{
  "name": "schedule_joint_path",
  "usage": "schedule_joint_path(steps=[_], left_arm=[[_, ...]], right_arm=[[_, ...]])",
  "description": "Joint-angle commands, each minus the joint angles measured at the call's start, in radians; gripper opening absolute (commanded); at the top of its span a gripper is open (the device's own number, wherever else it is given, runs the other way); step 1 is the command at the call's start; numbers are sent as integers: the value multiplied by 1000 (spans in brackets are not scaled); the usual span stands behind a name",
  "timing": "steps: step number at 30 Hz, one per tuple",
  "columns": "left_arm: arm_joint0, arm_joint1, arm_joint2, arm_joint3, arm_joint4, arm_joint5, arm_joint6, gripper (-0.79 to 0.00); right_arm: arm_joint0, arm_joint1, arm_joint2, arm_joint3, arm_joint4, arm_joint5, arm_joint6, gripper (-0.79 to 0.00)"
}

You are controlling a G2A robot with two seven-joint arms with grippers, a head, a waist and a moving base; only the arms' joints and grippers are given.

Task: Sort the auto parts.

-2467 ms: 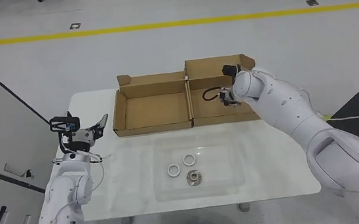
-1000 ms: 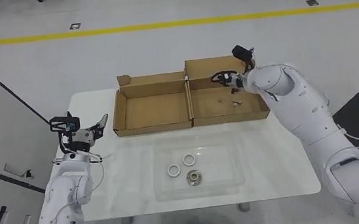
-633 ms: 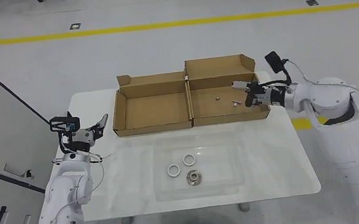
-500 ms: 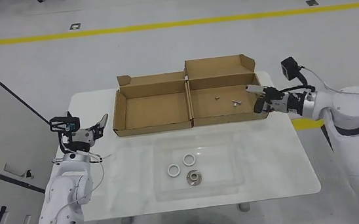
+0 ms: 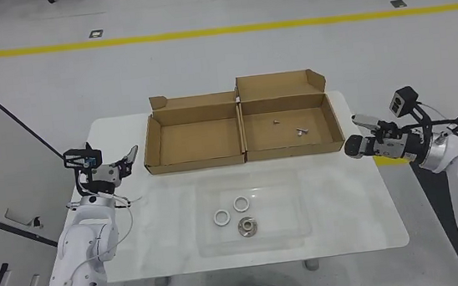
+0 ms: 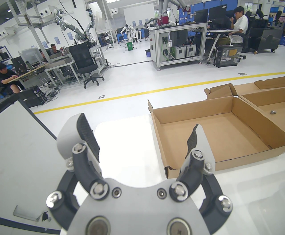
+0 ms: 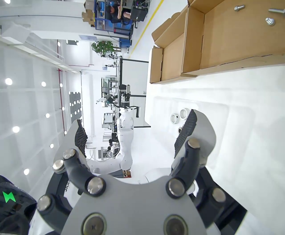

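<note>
Two white rings [image 5: 221,219] [image 5: 241,203] and a grey metal flanged part [image 5: 247,225] lie in a shallow clear tray [image 5: 288,229] at the table's front middle. Behind it stand two open cardboard boxes. The left box [image 5: 193,140] holds nothing; the right box [image 5: 288,128] holds small bolts [image 5: 299,131] [image 7: 270,21]. My right gripper [image 5: 351,134] [image 7: 135,126] hangs open and empty beyond the right box's right side. My left gripper [image 5: 127,160] [image 6: 142,135] stands open and empty over the table's left end, facing the left box [image 6: 211,133].
The white table [image 5: 170,225] has bare surface left and right of the tray. A dark-framed white panel [image 5: 0,167] stands close to the left arm. A yellow floor line [image 5: 217,31] runs behind the table.
My right arm has pulled out of the right box and swung away to the right, past the table's edge, leaving bolts inside. The left arm has not moved.
</note>
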Motion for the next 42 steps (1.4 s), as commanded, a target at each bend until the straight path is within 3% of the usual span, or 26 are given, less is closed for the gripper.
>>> schedule_joint_path(steps=[1, 6, 9, 11, 18, 28, 32, 42], left_arm=[[0, 0, 0, 0, 0, 0, 0, 0], [0, 0, 0, 0, 0, 0, 0, 0], [-7, 3, 10, -45, 22, -63, -30, -34], [-24, 8, 22, -92, 70, -126, -114, 0], [-103, 12, 108, -200, 97, -299, -352, 0], [-213, 12, 221, -263, -4, -473, -583, 0], [-275, 12, 278, -280, -66, -558, -733, 0], [-475, -2, 490, -247, -262, -603, -1098, 0]], right_arm=[[0, 0, 0, 0, 0, 0, 0, 0], [0, 0, 0, 0, 0, 0, 0, 0], [0, 0, 0, 0, 0, 0, 0, 0], [0, 0, 0, 0, 0, 0, 0, 0], [0, 0, 0, 0, 0, 0, 0, 0], [0, 0, 0, 0, 0, 0, 0, 0], [0, 0, 0, 0, 0, 0, 0, 0], [0, 0, 0, 0, 0, 0, 0, 0]])
